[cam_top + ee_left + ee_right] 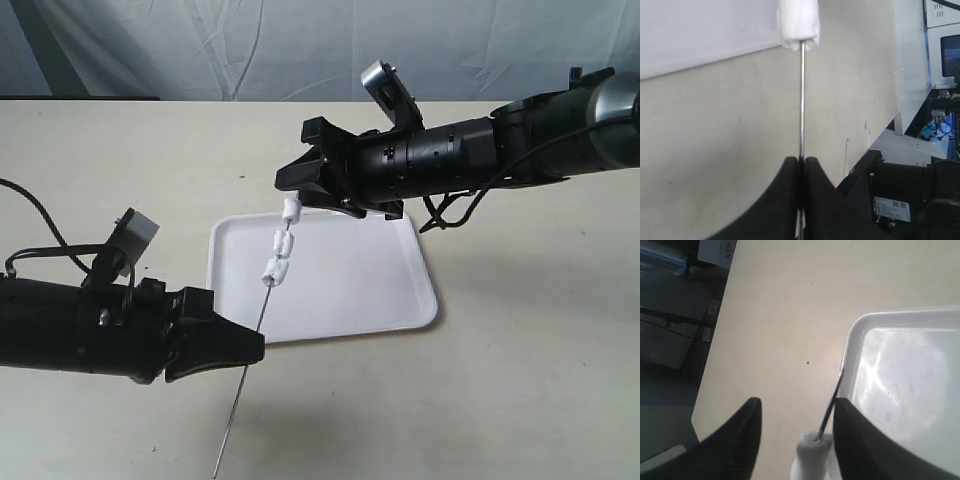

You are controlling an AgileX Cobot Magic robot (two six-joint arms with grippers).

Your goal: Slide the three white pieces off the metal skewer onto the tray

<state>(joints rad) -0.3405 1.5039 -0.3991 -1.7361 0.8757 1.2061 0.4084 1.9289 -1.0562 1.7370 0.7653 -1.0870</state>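
The thin metal skewer (262, 310) slants up over the white tray (400, 300). My left gripper (257, 345) is shut on its lower shaft, and the bottom end pokes out below toward the table front. Three white pieces (281, 242) are threaded near the top. In the left wrist view the skewer (801, 100) runs from the closed left gripper (801, 161) up to the lowest white piece (798, 22). My right gripper (797, 402) is open, its fingers on either side of the top white piece (812, 452). The skewer tip (832, 402) lies close to one finger beside the tray rim (852, 340).
The beige table (520, 400) spreads around the tray. A black cable (30, 215) trails behind the left arm and another loops under the right arm (450, 215). The table edge (710, 365) drops off to equipment (905, 200). A pale cloth backdrop (200, 50) hangs behind.
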